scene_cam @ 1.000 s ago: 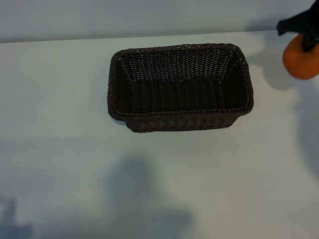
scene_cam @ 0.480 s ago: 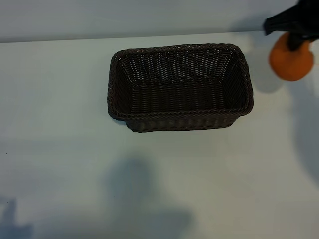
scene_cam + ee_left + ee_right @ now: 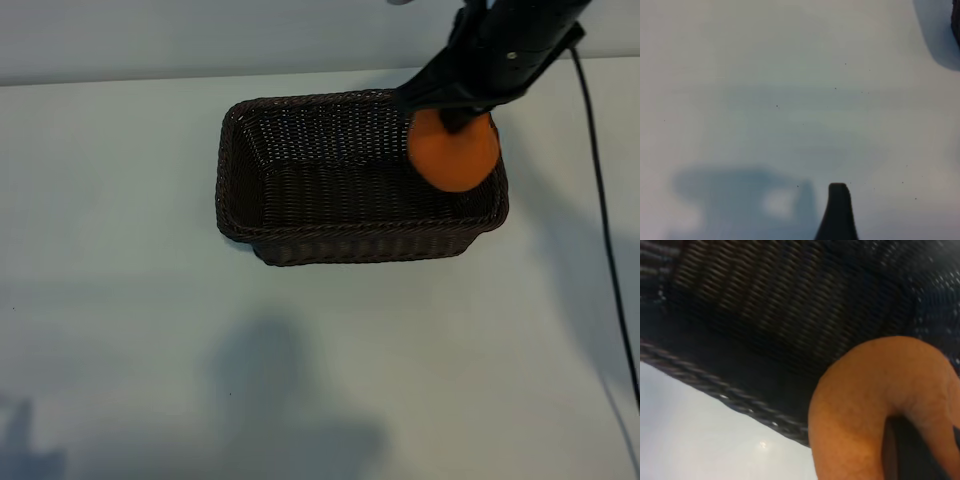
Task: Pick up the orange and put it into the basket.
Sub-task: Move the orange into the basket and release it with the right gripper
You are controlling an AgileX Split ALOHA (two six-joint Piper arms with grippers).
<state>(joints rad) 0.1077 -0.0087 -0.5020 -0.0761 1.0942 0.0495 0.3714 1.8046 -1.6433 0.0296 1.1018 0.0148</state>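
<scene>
Carried left from beyond the basket [image 3: 240,190]: orange [image 3: 455,155] pinched by right gripper [image 3: 452,122], now above its right end; left gripper [image 3: 838,210] spread.

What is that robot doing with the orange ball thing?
That is an orange, a fruit. The right gripper is shut on it and holds it up in the air, over the right end of the brown wicker basket. It has not let go yet, so the orange is not resting inside the basket. The left gripper is open and empty, parked over bare table.
</scene>
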